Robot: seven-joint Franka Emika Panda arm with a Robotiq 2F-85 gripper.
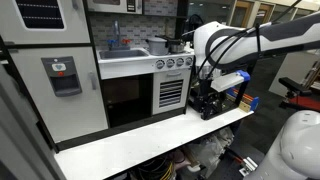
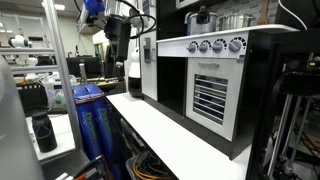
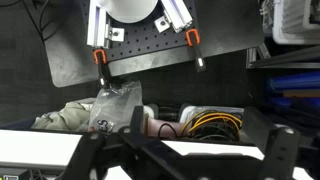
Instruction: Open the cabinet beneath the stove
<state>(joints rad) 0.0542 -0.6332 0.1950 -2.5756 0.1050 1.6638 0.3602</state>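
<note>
The white toy kitchen's stove shows a strip of round silver knobs (image 1: 175, 62) (image 2: 215, 45). Beneath it the cabinet (image 1: 172, 92) (image 2: 210, 95) has a white-framed door with a slatted window, and the door is shut. My gripper (image 1: 207, 102) (image 2: 114, 69) hangs well above the table, beside the end of the kitchen nearest the cabinet, and touches nothing. In the wrist view the dark fingers (image 3: 185, 160) are spread wide and empty over the table's edge. The cabinet does not show in the wrist view.
A wide dark open compartment (image 1: 125, 100) and a tall white door with a grey dispenser (image 1: 62, 78) lie beyond the cabinet. The kitchen stands on a white table (image 1: 130, 148). Blue bins (image 2: 90, 125) stand beside the table and cables (image 3: 215, 122) lie below it.
</note>
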